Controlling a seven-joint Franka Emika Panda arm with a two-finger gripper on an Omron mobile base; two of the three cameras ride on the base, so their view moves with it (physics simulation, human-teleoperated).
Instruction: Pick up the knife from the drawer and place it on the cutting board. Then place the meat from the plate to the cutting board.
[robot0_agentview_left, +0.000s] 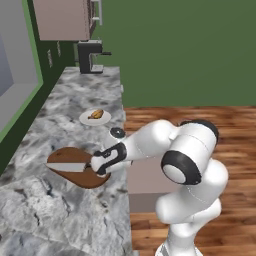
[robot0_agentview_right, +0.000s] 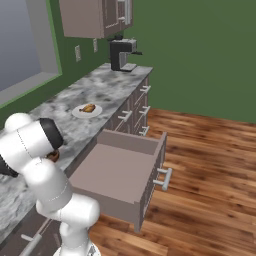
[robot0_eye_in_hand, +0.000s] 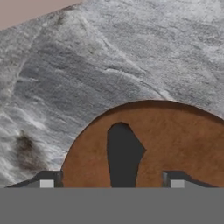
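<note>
The knife (robot0_agentview_left: 67, 166) lies flat on the dark reddish-brown cutting board (robot0_agentview_left: 75, 177) on the marble counter, its silver blade pointing left. My gripper (robot0_agentview_left: 98, 168) hangs over the handle end at the board's right. In the hand view the black handle (robot0_eye_in_hand: 124, 153) rests on the board (robot0_eye_in_hand: 175, 135) between my two fingertips (robot0_eye_in_hand: 46, 180), which stand wide apart and clear of it, so the gripper (robot0_eye_in_hand: 111, 181) is open. Further back, the white plate (robot0_agentview_left: 95, 118) carries the golden-brown meat (robot0_agentview_left: 97, 114); both show again as plate (robot0_agentview_right: 86, 112) and meat (robot0_agentview_right: 89, 107). The drawer (robot0_agentview_right: 120, 172) is pulled out.
A black coffee machine (robot0_agentview_left: 90, 56) stands at the counter's far end, under a wall cabinet (robot0_agentview_left: 62, 19). The small black round shape near the counter edge between plate and board is part of my arm. The open drawer juts over the wooden floor (robot0_agentview_right: 210, 165) beside my base.
</note>
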